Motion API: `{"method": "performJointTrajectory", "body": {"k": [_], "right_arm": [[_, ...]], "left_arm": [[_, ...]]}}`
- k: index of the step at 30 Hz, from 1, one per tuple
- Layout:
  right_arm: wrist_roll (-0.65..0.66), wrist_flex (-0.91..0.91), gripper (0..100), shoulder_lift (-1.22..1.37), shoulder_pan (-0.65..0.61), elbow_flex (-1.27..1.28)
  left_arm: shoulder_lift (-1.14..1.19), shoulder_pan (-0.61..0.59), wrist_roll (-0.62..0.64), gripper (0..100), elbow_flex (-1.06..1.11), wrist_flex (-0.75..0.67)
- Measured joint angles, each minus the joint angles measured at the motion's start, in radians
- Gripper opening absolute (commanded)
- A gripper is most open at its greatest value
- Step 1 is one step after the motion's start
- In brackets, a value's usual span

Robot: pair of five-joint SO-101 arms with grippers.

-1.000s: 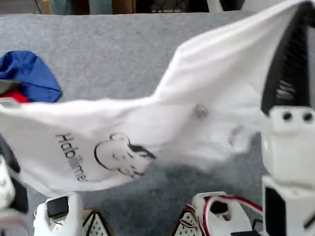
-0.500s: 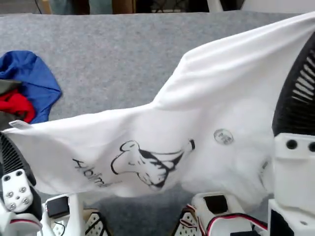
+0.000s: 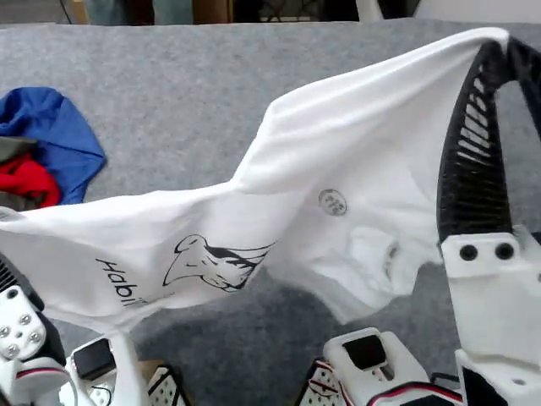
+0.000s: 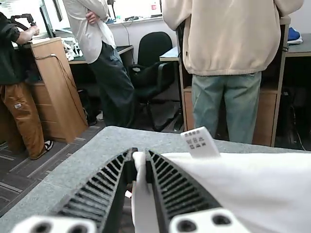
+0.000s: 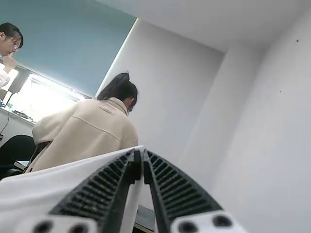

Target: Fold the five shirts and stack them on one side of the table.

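Note:
A white shirt [image 3: 338,169] with a black print hangs stretched above the grey table [image 3: 169,76], held at two corners. My right gripper [image 3: 503,42] is high at the back right, shut on one edge of the shirt [image 5: 39,189]; its black fingers [image 5: 160,179] pinch the cloth in the right wrist view [image 5: 138,155]. My left gripper [image 4: 140,155] is shut on the opposite corner of the shirt [image 4: 243,184], next to a small label [image 4: 199,142]. In the high view that arm [image 3: 17,330] stands at the front left edge, below the shirt's corner.
A pile of blue, red and dark shirts [image 3: 42,144] lies at the table's left edge. The arm bases [image 3: 363,355] stand along the front edge. Open grey surface stretches across the back and centre, under the hanging shirt.
The shirt has swung and its printed part shifted back left. The right gripper's tip has come into the picture at the top right. The left arm sank a little at the front left.

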Motion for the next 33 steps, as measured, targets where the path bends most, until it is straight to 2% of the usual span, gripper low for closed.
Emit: {"method": "performJointTrajectory", "body": {"k": [14,18,23,26,30,33], "right_arm": [[0.000,0.080,1.3,0.006,-0.003,0.028],[0.000,0.078,1.3,0.080,-0.003,0.163],[0.000,-0.074,1.3,0.232,0.020,0.370],[-0.040,-0.249,1.3,0.345,0.069,0.503],[-0.103,-0.503,1.3,0.525,0.124,0.583],[-0.126,-0.637,1.3,0.655,0.135,0.572]], "left_arm": [[0.000,-0.002,0.000,3,0.014,0.029],[0.000,0.015,0.000,3,0.178,-0.092],[0.002,0.066,-0.002,3,0.563,-0.440],[0.014,0.103,-0.002,3,0.855,-0.770],[0.115,0.175,-0.002,3,1.206,-1.318],[0.245,0.213,-0.002,3,1.247,-1.626]]}}
